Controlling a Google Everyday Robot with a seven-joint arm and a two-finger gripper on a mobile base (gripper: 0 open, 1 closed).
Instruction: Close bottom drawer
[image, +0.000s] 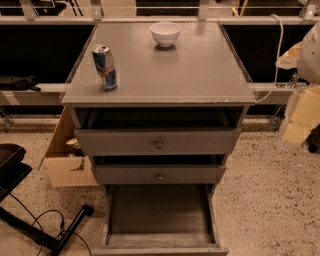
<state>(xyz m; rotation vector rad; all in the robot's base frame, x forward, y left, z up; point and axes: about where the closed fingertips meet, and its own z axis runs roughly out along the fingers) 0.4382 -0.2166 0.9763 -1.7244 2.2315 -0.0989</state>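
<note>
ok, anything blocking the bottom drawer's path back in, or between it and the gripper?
Nothing visible in its path: the bottom drawer is pulled far out, tray bare. The partly open top drawer and middle drawer sit above it, clear of its slide. The gripper can't be made out, so its approach cannot be judged.

Clear above the bottom drawer (160, 212) — overhung at the back by the middle drawer (159, 175). Open floor (265, 200) right; cardboard box (65, 170), black stand (67, 232) left. Gripper can't be made out, so its approach cannot be judged.
</note>
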